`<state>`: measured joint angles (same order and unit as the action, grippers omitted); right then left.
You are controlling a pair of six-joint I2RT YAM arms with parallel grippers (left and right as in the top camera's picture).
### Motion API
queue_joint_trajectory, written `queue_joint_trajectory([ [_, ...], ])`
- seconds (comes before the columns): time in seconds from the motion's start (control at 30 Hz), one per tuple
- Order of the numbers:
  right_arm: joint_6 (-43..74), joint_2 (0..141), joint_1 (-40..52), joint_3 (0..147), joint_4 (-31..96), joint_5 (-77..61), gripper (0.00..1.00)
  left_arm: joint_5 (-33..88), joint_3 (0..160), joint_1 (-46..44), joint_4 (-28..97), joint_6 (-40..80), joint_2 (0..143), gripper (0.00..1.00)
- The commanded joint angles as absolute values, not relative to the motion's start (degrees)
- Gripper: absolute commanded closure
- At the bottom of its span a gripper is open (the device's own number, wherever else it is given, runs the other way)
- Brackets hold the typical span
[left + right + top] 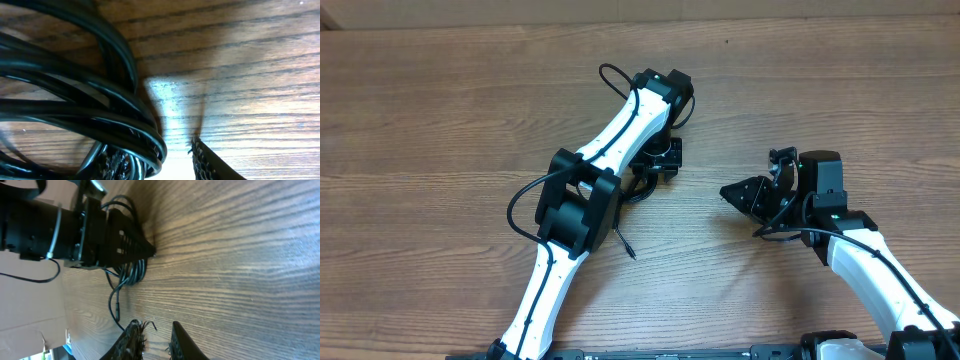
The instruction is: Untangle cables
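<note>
Left arm [610, 150] reaches diagonally across the table [440, 120], wrist bent down. The left gripper [660, 160] is tip-down on the cables [100, 120], coiled mid-table. Its jaws are apart, the coil against one finger [112, 167], not pinched. A loose end [623, 243] trails beside the elbow. The right gripper [732, 192] is low, pointing at the coil, well apart, jaws slightly parted and empty.

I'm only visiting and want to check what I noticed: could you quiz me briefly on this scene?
1. True or false: the right jaws hold a cable.
2. Which arm reaches over the cables? A) left B) right
3. Fill in: the cables lie on a ___ table.
Key: 1 false; 2 A; 3 wooden.
</note>
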<state>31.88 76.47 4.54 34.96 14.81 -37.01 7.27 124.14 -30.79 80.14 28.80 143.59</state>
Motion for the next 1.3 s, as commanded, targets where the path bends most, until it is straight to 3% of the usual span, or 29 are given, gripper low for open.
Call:
queue_joint_trajectory([
  [0.0,31.7,76.5,4.5,36.3,15.4,-35.4,0.82,7.6,123.9,-31.1,80.3,29.1,143.6,0.56],
  [0.23,31.7,76.5,4.5,36.3,15.7,-34.5,0.82,8.1,123.9,-31.2,80.3,29.2,143.6,0.41],
  [0.33,31.7,76.5,4.5,36.3,15.7,-34.5,0.82,10.2,123.9,-31.2,80.1,28.8,143.6,0.50],
  [0.47,31.7,76.5,4.5,36.3,15.8,-34.5,0.82,10.2,125.3,-29.9,81.0,26.8,143.6,0.50],
  [0.6,31.7,76.5,4.5,36.3,15.7,-34.0,0.79,11.7,129.4,-28.4,85.2,26.8,143.6,0.58],
  [1.27,31.7,76.5,4.5,36.3,15.8,-33.0,0.78,6.1,132.1,-31.7,85.3,28.8,143.6,0.60],
])
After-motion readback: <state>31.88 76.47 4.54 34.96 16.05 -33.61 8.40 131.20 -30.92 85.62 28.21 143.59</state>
